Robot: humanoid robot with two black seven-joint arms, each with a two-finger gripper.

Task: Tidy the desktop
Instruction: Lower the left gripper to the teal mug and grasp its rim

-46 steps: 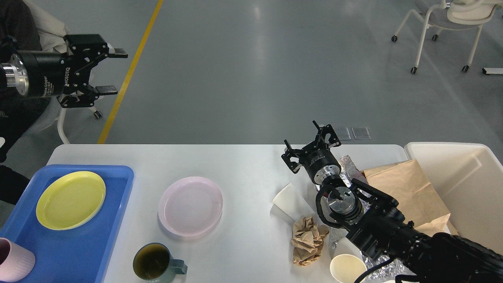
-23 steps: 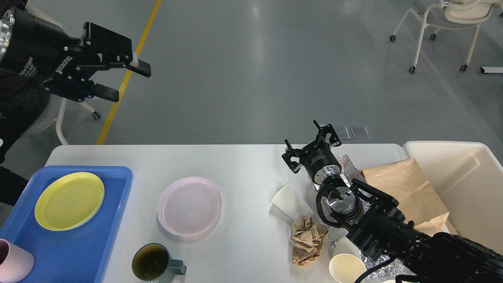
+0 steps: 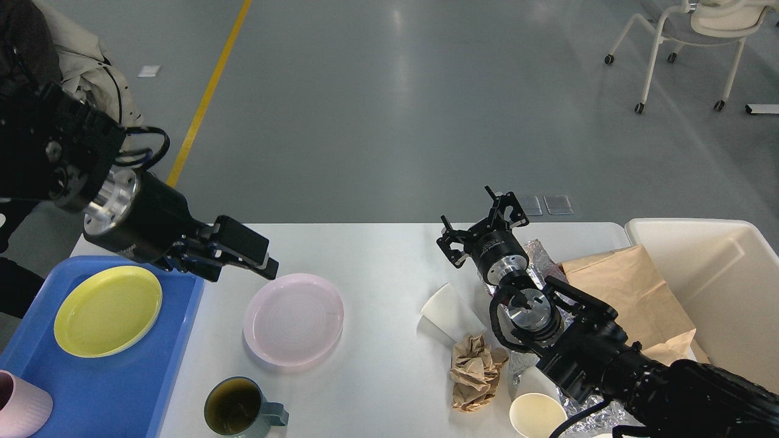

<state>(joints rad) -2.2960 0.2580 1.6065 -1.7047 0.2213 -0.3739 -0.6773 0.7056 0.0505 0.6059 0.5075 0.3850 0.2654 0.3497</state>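
The white desktop carries a pink plate, a dark mug, a white paper cup lying on its side, a crumpled brown paper ball, a second paper cup on its side, foil and a brown paper bag. My left gripper is open and empty, high over the table, just left of the pink plate's far rim. My right gripper is open and empty above the table's far edge, beyond the lying cups.
A blue tray at the left holds a yellow plate and a pink cup. A cream bin stands at the right, with the bag leaning into it. A wheeled chair stands far back.
My left arm has swung down from high over the floor to above the table, and its gripper now points at the pink plate. The right arm has not moved.
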